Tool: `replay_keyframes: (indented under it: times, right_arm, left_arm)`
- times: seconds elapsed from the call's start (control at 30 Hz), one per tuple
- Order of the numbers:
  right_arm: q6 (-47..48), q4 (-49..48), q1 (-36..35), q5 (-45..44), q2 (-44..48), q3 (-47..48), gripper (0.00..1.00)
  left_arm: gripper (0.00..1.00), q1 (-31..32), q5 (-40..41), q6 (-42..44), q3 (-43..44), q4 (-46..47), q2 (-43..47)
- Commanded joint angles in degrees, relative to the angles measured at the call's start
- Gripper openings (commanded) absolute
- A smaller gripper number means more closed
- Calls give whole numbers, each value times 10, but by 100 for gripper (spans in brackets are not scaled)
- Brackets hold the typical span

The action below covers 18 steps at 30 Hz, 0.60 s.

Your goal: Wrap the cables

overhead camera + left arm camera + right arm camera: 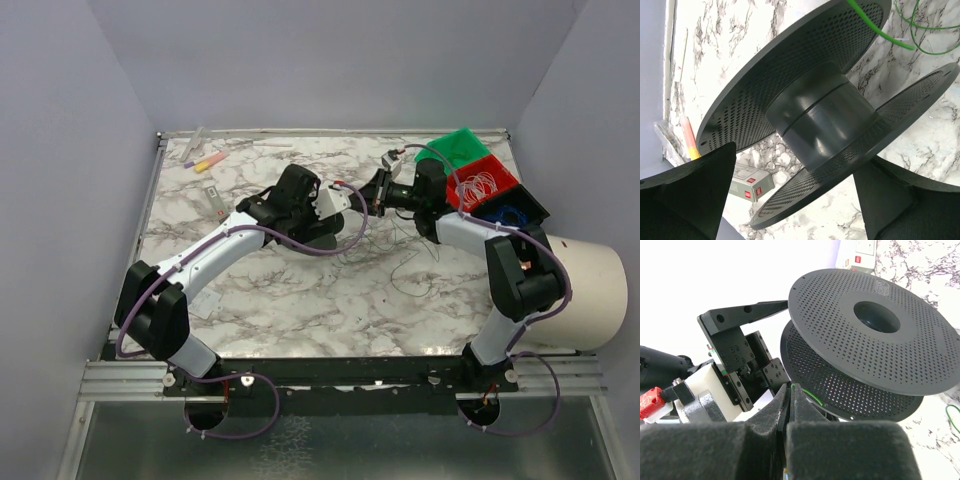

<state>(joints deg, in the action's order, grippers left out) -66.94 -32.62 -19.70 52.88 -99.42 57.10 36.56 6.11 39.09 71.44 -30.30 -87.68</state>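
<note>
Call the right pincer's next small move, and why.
Probably carry the green cable inward until it lies against the bare hub of the spool. The right pincer looks shut on the cable, which so far only crosses the top flange, and the left pincer brackets the spool, jaws wide.
</note>
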Motion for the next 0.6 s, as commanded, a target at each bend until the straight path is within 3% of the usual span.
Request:
replay_keyframes:
  times: [0.0, 0.17, 0.33, 0.4, 0.57]
  right_arm:
    - [-69, -90, 3, -23, -18, -24, 1]
    - [-88, -115, 0, -31, -25, -31, 0]
    - [-106, -141, 2, -43, -44, -33, 1]
    - [-117, -154, 3, -36, -54, -24, 0]
    - [-143, -165, 8, -9, -58, 3, 1]
  left_arm:
    - [92, 4, 13, -37, 3, 20, 2]
    - [75, 3, 0, -52, 12, 19, -10]
    - [71, 4, -33, -46, 16, 0, -11]
    - [61, 4, -50, -35, 17, -15, -5]
    - [19, 12, -58, -8, 22, -46, 6]
